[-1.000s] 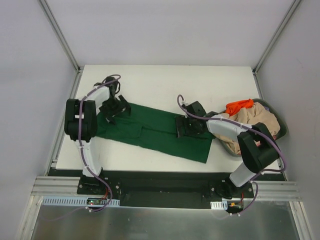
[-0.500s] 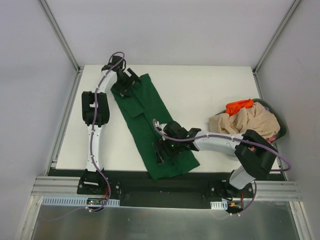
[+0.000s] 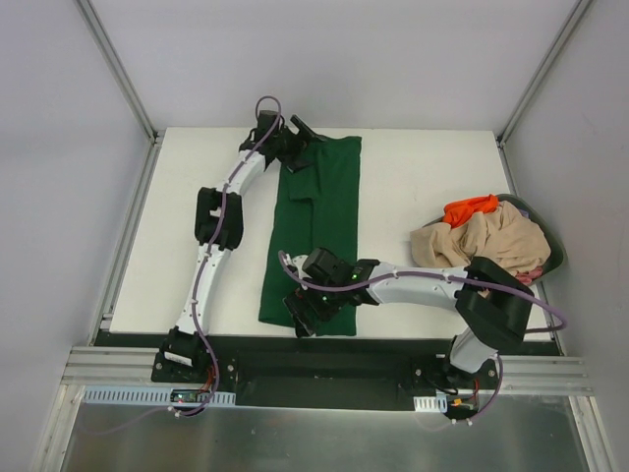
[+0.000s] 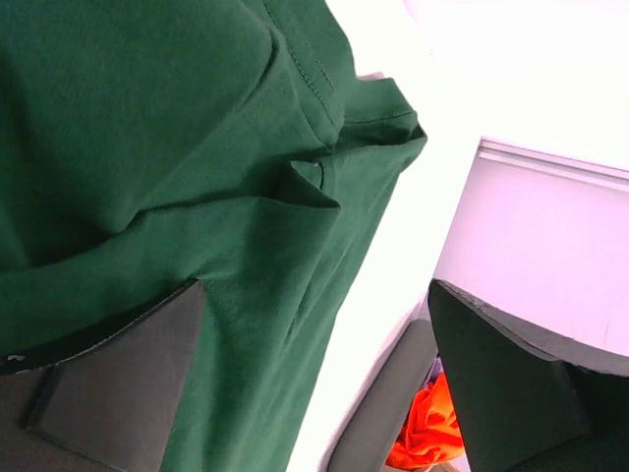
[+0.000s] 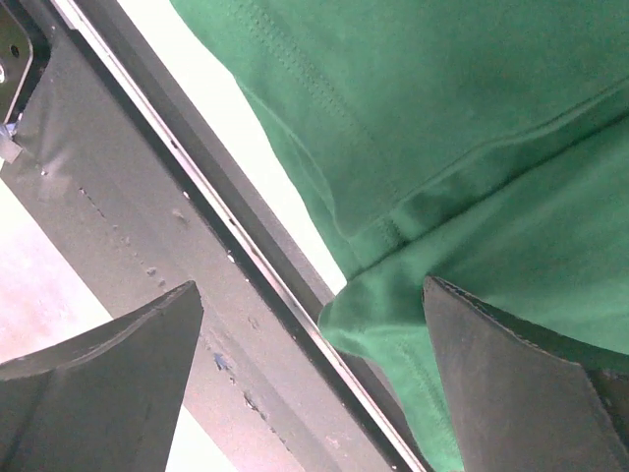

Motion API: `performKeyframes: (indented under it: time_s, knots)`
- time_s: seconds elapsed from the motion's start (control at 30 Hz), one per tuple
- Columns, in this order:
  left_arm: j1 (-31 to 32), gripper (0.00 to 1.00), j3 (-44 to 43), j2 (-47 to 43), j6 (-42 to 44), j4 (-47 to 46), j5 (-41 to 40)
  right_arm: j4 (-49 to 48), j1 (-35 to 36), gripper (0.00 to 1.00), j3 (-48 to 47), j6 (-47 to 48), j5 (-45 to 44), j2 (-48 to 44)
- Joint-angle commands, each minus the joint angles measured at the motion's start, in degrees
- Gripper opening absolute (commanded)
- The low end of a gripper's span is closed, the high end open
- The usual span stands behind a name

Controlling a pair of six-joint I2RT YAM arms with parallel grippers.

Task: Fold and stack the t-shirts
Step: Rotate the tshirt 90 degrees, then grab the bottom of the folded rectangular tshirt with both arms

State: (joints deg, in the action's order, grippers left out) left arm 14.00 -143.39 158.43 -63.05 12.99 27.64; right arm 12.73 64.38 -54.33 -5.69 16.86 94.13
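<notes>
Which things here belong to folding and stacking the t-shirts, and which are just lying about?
For the job: green t-shirt, beige t-shirt, orange t-shirt.
Just there: dark basket under the pile, white table.

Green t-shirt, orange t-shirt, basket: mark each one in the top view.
green t-shirt (image 3: 316, 228), top external view, middle of its body.
orange t-shirt (image 3: 470, 207), top external view, its bunched middle.
basket (image 3: 557, 254), top external view, its right rim.
</notes>
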Motion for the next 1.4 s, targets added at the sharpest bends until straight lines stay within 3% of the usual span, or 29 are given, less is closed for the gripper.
performKeyframes:
  time_s: [0.0,0.27,0.37,0.53,0.63,0.73,0.8,0.9,1.13,1.37]
  knots:
    - [1.8,0.99,1.4,2.1,1.9,-6.1,-4.1,2.4,-0.2,0.96,0.6,-0.7,-5.4,-5.1]
    - [1.4,0.99,8.4,-14.0,14.1,3.2,-10.6,3.8,-0.4,0.96,2.1,2.4,-10.7,-12.0]
    - [1.2,0.99,13.6,-22.8,23.4,8.5,-7.4,4.1,-0.3,0.96,2.5,3.4,-10.5,-13.1]
    - [1.5,0.99,36.7,-42.4,33.5,13.5,-7.9,4.1,1.3,0.97,1.9,4.5,-8.6,-11.2]
    - [1.5,0.99,52.6,-53.4,33.9,14.3,-12.5,4.2,2.2,0.94,0.5,4.4,-7.7,-9.0]
    - [1.5,0.99,69.0,-63.2,28.4,14.3,-19.2,2.9,2.8,0.91,-0.4,3.7,-6.9,-6.4]
    - [1.5,0.99,77.7,-68.6,25.3,13.9,-21.0,2.4,2.9,0.84,-1.6,3.1,-6.6,-5.1]
    - [1.7,0.99,88.7,-74.2,22.1,13.4,-20.2,2.6,4.0,0.81,-2.6,4.6,-5.6,-3.4]
    - [3.4,0.99,104.1,-85.4,20.0,12.5,-18.7,9.5,5.9,0.63,-5.8,10.4,-12.1,0.9]
    - [3.4,0.99,108.1,-91.8,19.9,12.7,-18.0,11.6,5.9,0.56,-6.7,10.1,-15.4,4.3]
